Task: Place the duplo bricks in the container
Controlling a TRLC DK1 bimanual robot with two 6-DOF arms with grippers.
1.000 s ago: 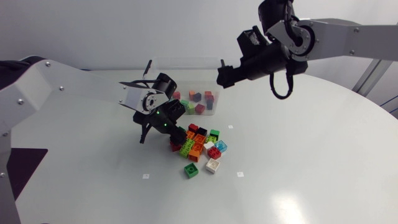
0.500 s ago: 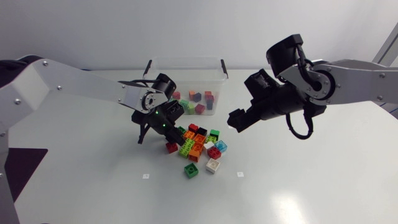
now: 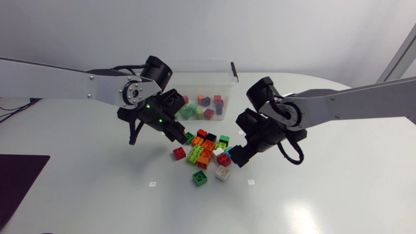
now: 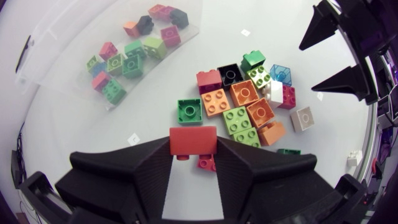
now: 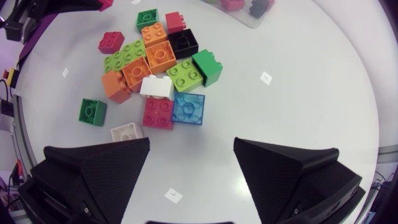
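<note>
One white surface (image 3: 338, 195): is carrying the container and all the loose bricks.
Two arms: the left arm (image 3: 65, 81) and the right arm (image 3: 344, 107) are coming in from their own sides and ending near the middle, one on each side of the pile.
Container (image 3: 195, 78): a clear tub is standing behind the pile and holding a handful of sorted bricks (image 3: 205, 107) in red, green, orange and dark colours.
Pile (image 3: 207, 151): loose duplo bricks are lying packed together just in front of the container, in orange, lime, red, black and white.
Left hand (image 4: 193, 149): is gripping a red brick (image 4: 193, 140) with a finger pressing on each side, above the pile's left edge.
Right hand (image 5: 191, 149): is hovering with its fingers spread wide and nothing between them, just beside the pile and nearest a see-through blue brick (image 5: 188, 108).
Green brick (image 3: 200, 179): is lying alone, a little apart from the pile.
White brick (image 3: 223, 173): is lying near the green brick, at the pile's edge.
</note>
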